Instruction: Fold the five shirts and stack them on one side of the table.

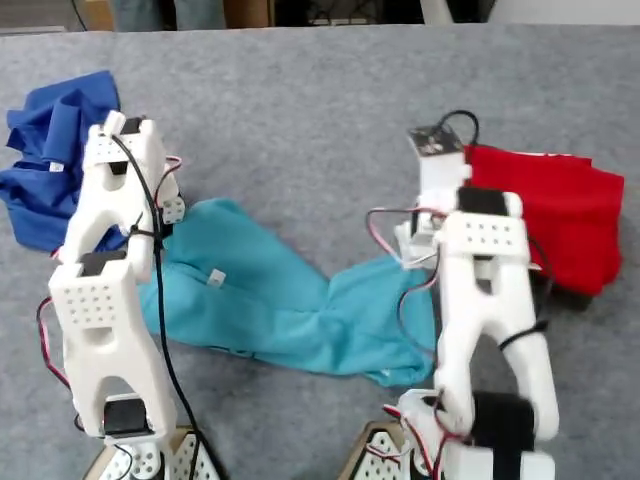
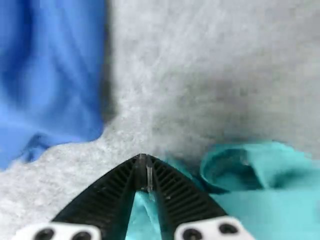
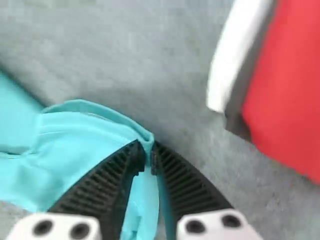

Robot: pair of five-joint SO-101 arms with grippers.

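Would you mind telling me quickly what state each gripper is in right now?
The left gripper is closed, holding the teal shirt.
The right gripper is closed, holding the same teal shirt.

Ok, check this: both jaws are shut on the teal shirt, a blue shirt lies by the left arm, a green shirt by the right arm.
Wrong colour: a red shirt, not a green one, lies by the right arm, as the high view shows. The rest holds.
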